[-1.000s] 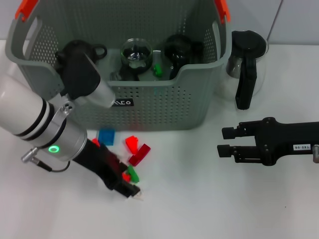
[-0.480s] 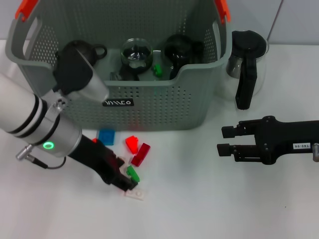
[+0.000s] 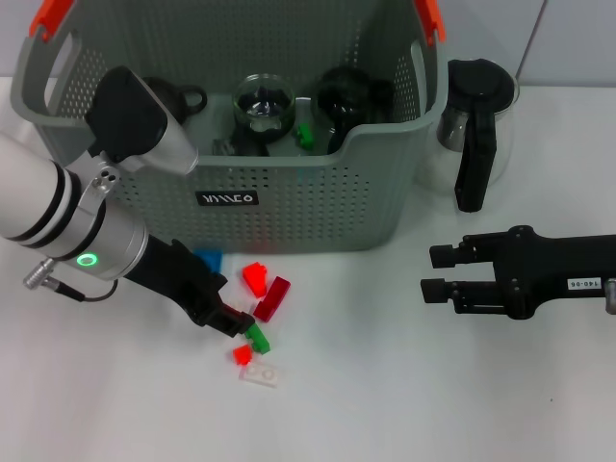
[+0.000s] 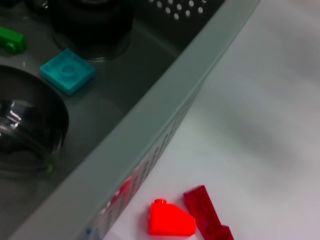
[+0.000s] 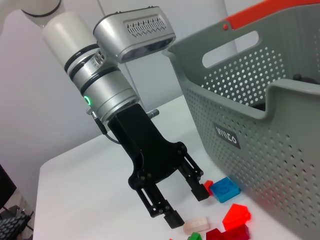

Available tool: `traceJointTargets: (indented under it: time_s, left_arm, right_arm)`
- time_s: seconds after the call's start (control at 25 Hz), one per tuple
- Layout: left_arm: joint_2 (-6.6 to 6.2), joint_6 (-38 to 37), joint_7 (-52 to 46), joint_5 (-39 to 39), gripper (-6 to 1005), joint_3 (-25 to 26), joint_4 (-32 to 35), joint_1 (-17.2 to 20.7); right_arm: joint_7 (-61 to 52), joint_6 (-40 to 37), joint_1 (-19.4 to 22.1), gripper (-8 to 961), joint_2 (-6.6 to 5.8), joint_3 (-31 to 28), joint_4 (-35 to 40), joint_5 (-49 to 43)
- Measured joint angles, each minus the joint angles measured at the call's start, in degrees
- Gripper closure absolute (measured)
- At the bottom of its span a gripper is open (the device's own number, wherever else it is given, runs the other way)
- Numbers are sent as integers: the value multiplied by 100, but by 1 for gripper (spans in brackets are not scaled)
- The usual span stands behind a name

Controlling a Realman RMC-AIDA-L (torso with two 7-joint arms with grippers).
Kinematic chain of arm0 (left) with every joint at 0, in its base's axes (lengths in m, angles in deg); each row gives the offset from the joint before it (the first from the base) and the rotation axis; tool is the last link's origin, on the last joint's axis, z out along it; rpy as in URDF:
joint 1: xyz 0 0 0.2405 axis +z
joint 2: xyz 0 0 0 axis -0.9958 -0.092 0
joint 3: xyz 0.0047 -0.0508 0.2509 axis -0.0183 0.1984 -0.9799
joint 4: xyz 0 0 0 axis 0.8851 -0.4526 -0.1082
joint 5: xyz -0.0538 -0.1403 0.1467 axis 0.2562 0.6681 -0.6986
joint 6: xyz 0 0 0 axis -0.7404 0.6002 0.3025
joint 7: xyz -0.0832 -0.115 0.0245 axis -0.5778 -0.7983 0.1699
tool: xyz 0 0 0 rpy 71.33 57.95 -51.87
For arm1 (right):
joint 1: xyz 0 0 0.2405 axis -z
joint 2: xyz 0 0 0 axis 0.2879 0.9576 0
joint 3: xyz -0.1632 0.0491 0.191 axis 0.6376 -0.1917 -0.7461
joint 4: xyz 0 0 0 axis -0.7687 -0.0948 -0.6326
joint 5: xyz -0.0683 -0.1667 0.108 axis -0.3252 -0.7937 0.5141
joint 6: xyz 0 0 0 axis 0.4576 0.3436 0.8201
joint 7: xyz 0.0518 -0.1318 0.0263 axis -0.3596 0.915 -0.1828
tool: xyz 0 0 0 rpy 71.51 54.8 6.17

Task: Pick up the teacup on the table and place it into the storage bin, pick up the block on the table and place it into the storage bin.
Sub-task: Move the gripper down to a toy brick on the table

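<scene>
The white tabletop [image 3: 385, 404] carries the grey storage bin [image 3: 318, 207] at its far side, against a pale wall. Glass cups and small blocks already lie inside it. In front of the bin, loose blocks [image 3: 262, 289] are scattered. The left end effector [image 3: 236, 322] hangs low among them, fingers spread and empty. The right end effector [image 3: 438, 272] rests open to the right, near a dark-handled glass jug [image 3: 474, 125].

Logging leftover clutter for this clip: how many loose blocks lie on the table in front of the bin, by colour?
Bright red blocks: 3
Dark red block: 1
Green block: 1
Blue block: 1
White blocks: 2
Total: 8
</scene>
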Motion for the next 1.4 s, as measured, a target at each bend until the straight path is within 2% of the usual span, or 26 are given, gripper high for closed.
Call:
traceJointTargets:
  time_s: [0.24,0.68,1.4]
  left_arm:
    - [20,185,-69,-292,285,-317,-10,7]
    - [31,615,-225,-360,287,-841,-122,52]
    - [14,703,-374,-656,289,-852,67,92]
  right_arm:
    - [0,3,-3,371,0,1,0,0]
    - [0,2,-11,371,-6,1,0,0]
    - [0,2,-5,371,-17,1,0,0]
